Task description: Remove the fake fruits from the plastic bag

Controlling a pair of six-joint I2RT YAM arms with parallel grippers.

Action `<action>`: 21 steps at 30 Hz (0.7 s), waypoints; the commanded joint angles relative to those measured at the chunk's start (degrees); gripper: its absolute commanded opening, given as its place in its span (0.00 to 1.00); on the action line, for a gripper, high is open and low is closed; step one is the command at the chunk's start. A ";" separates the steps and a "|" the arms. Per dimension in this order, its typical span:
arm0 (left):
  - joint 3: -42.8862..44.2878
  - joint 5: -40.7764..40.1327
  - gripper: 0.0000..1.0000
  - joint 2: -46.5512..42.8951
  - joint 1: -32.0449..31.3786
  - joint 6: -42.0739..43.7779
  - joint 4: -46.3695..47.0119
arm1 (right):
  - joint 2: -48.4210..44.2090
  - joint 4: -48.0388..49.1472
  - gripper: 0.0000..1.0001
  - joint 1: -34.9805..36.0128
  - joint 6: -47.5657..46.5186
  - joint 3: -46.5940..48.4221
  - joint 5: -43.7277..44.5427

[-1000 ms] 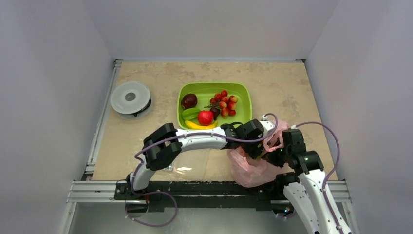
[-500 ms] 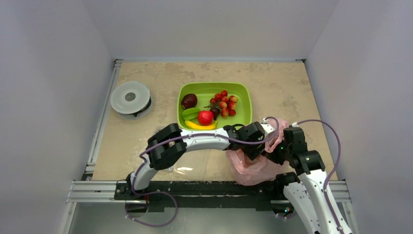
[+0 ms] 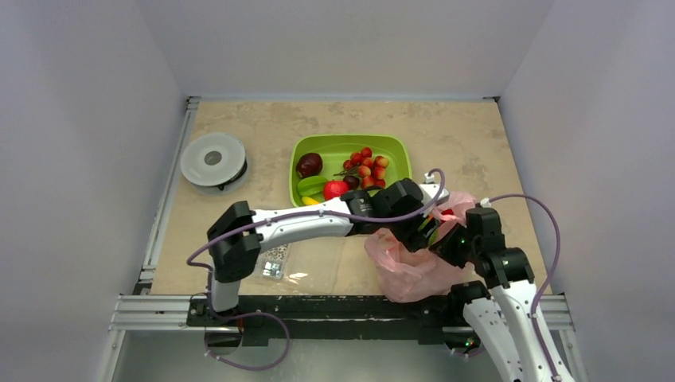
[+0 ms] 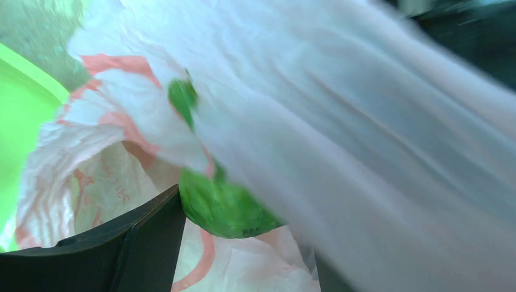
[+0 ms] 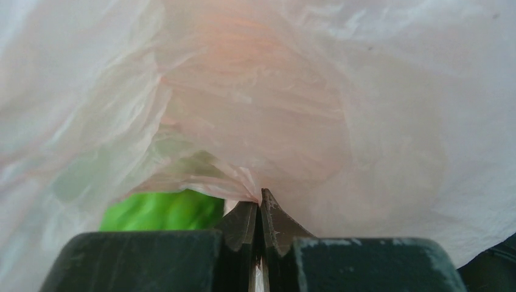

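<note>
Where the pink plastic bag [image 3: 410, 267] lies crumpled at the table's near right, just beside the green tray [image 3: 400, 155], one green fruit [image 4: 219, 207] sits in its mouth, just beside a finger [image 4: 140, 243] of the left gripper [image 3: 427, 229]; whether those jaws grip it cannot be told. Right gripper [image 5: 260, 210]: pinched tight on bag film. Tray holds a maroon fruit [image 3: 309, 165], a red fruit [image 3: 335, 189], berries [image 3: 366, 169].

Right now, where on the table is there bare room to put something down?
Bare table lies behind the green tray along the back wall, and between tray and right wall. The near right is crowded by the plastic bag.
</note>
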 commanded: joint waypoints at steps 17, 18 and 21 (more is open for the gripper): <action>-8.59 3.35 0.00 -20.31 4.47 0.88 2.22 | -4.34 -1.49 0.00 -0.09 -0.89 10.79 8.90; -8.60 2.66 0.00 -21.34 4.93 0.69 2.22 | -4.09 -1.20 0.00 -0.09 -1.68 10.86 8.79; -8.72 -1.23 0.00 -23.59 6.65 -0.35 2.31 | -3.67 -0.46 0.00 -0.11 -4.53 10.33 9.01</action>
